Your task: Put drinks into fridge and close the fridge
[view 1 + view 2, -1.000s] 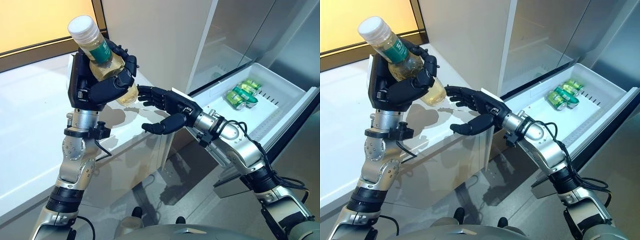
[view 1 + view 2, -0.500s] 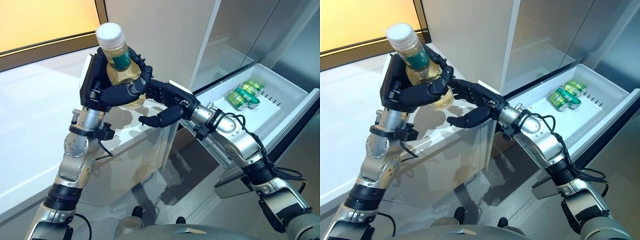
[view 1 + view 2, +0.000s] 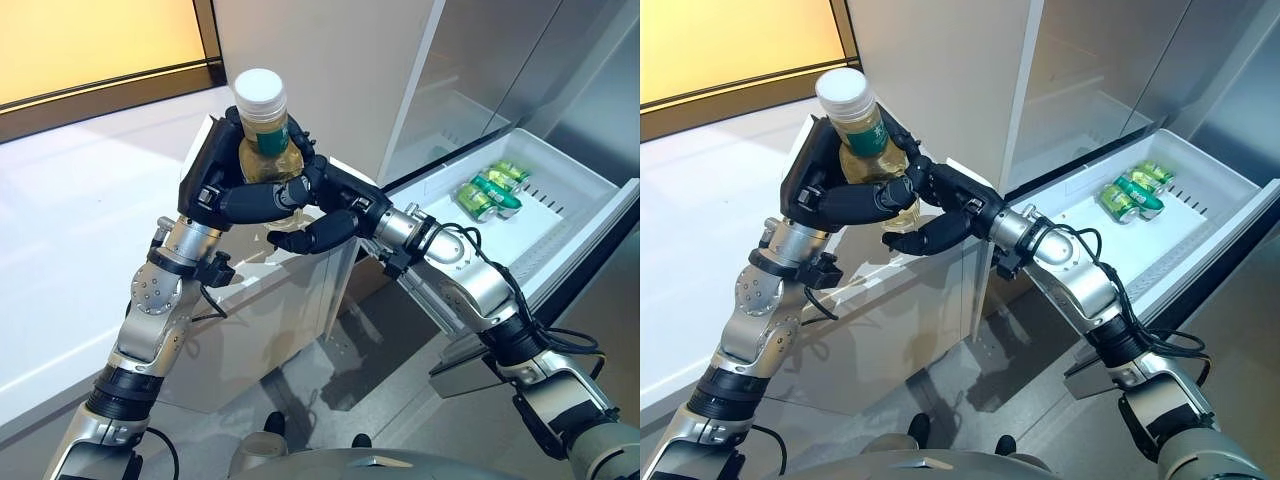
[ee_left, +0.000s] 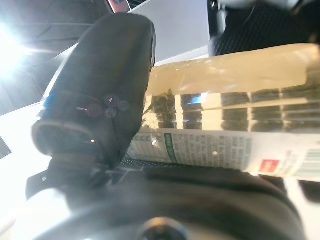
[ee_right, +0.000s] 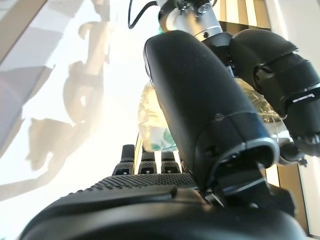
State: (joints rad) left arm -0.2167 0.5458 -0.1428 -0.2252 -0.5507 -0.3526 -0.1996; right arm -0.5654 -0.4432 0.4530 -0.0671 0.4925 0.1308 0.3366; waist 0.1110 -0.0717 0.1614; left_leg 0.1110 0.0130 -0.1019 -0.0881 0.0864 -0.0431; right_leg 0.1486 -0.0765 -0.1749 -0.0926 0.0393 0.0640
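left hand [image 3: 232,190] wrapped tight round the bottle [image 3: 266,150], fingers and thumb curled on the lower body, white cap up, bottle near upright. over the last second carried rightward and lowered from high above the counter [image 3: 70,250], tilted bottle now straightened, brought to the counter's right corner. right hand [image 3: 325,215] closed the gap in the same second: was clearly apart from the bottle, now fingers [image 3: 940,185] straight against or just behind its far side, thumb [image 3: 305,237] spread below the base. not curled round it yet, so no grip taken on that side; right wrist view confirms bottle sitting past straight fingers, thumb off to one side. looks like a hand-to-hand transfer mid-way: receiving side in position, giving side not released. makes sense since the open fridge drawer [image 3: 590,190] lies well to the right, within reach of the right arm only. drawer pulled out, green cans [image 3: 486,187] lying on their sides at its back end, plenty of bare floor in front of them. fridge body [image 3: 470,60] standing behind the drawer. next needs: right fingers and thumb closing on the bottle before the left lets go; risk is a drop off the counter edge if release comes early, smooth round bottle, low grip. task early-to-mid: this bottle not in, drawer not shut.
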